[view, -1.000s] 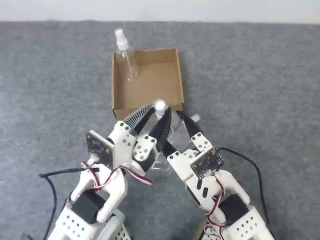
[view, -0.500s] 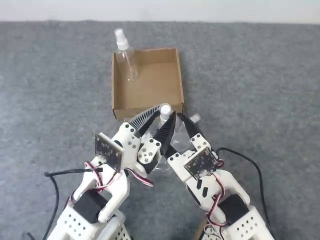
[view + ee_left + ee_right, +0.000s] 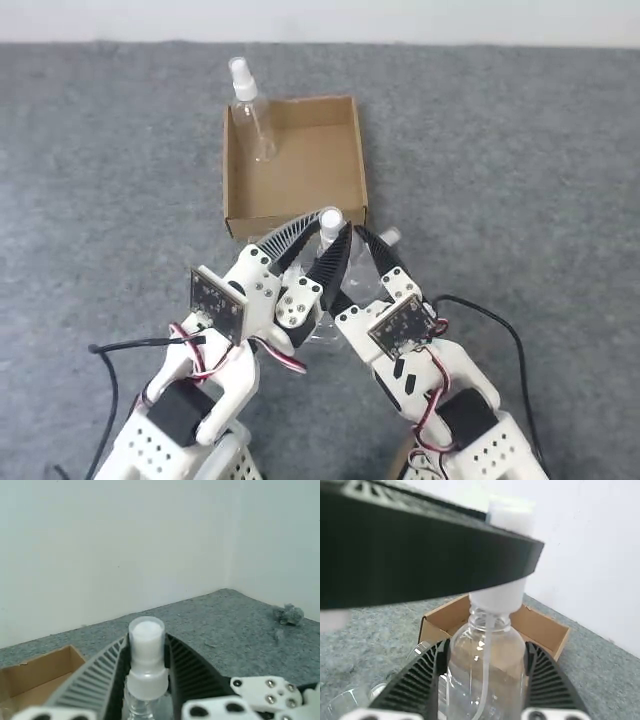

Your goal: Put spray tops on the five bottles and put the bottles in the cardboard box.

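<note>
Cardboard box (image 3: 310,160) stands open on the grey worktop (image 3: 520,150). It holds one capped bottle (image 3: 252,112), clear, leaning in the box's far left corner with its white sprayer poking out over the far wall. Just outside the box's near wall, the left pincer (image 3: 327,222) is closed on a white spray top (image 3: 146,647), one ribbed black finger on each side of its collar. That spray top sits on the neck of a clear bottle (image 3: 485,675), held upright close to the box's near wall; a thin dip tube runs down inside it. The right pincer (image 3: 485,650) is clamped narrow on this bottle's body, below the left pincer, with a finger touching each side. Loose bottles (image 3: 355,697), clear and lying down, rest on the worktop on the side of the pincers away from the box. Off the box's near right corner, beside the right pincer, another white sprayer (image 3: 390,237) shows.
</note>
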### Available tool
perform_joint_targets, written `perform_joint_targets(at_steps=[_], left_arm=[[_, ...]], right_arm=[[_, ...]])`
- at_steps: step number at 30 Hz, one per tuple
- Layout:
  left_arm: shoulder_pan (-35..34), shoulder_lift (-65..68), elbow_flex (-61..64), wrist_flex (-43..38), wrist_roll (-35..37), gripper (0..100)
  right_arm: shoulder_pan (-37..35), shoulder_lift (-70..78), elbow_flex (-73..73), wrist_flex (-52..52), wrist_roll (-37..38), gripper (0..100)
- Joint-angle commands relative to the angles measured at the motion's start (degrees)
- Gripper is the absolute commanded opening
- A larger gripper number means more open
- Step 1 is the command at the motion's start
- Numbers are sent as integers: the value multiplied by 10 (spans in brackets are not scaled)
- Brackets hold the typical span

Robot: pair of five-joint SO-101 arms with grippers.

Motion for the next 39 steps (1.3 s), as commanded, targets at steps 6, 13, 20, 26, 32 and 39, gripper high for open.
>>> perform_joint_targets(at_steps=[6,13,20,26,32,39], left_arm=[[4,-10,-8,-6,2,41],[-44,-10,-52,56,66,110],[-45,-6,-60,76,66,136],[-8,-5,-61,90,62,137],[-19,-9,-80,115,62,165],[-28,-9,-145,193,64,221]], right_arm=[[9,-15,-59,0,8,101],[9,-15,-59,-4,8,101],[9,-15,-76,1,8,101],[10,-15,-73,1,8,101],[38,-15,-72,0,7,101],[75,-15,-72,-2,-40,101]])
